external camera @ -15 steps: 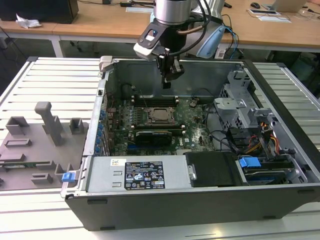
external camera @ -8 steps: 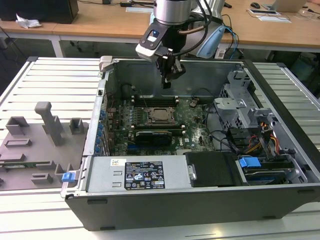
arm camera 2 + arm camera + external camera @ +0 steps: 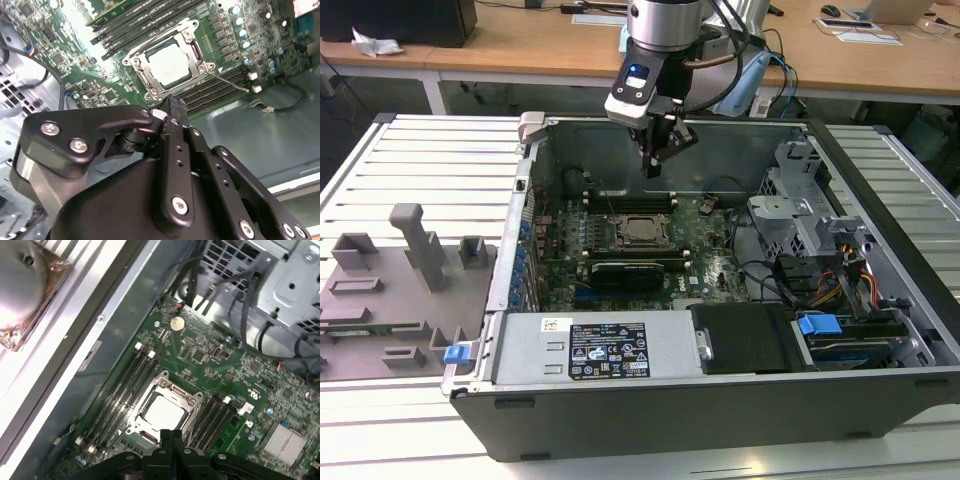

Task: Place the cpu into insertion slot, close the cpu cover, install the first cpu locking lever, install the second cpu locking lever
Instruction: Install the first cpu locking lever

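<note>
The cpu (image 3: 161,413) lies flat in the insertion slot (image 3: 145,436), and we see the cpu cover (image 3: 175,390) framing its pale top. The chip is square, so we find no long axis to line up with. It sits straight below the gripper (image 3: 171,434), a touch ahead of the fingertips and clear of them. In both wrist views the gripper's fingers are pressed together with nothing between them. Around the slot spreads the green motherboard (image 3: 240,375). In the exterior view the gripper (image 3: 654,168) hangs inside the open computer case (image 3: 880,400), which rests on the slatted surface (image 3: 440,160).
</note>
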### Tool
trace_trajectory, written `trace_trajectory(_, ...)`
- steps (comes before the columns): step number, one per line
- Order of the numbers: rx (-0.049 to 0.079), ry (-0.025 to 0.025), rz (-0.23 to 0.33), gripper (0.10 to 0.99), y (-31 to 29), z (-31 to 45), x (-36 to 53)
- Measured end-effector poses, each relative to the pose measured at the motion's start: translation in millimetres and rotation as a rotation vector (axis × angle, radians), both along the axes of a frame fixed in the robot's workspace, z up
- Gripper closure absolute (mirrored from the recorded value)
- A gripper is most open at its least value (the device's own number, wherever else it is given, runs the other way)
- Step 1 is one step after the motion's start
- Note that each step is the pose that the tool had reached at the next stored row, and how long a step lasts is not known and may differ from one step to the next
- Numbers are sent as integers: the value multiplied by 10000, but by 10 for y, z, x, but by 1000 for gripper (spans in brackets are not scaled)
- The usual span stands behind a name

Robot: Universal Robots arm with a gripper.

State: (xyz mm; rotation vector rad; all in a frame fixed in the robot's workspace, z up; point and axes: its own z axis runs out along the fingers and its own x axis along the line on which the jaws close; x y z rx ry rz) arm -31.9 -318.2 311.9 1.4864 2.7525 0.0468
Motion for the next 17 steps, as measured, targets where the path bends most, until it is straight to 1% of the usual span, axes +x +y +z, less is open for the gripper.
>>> trace_trajectory(4,0,0,559,980,0,-3,0)
trace_trajectory(8,0,0,1330,980,0,-6,0)
trace_trajectory(9,0,0,1619,980,0,-7,0)
trace_trajectory(10,-1,-1,2290,980,0,-10,0)
trace_trajectory(11,-2,0,2567,980,0,-10,0)
trace_trajectory(12,-1,-1,2960,980,0,-11,0)
trace_trajectory(13,-1,-1,3260,980,0,-11,0)
trace_trajectory(17,-1,-1,4092,980,0,-11,0)
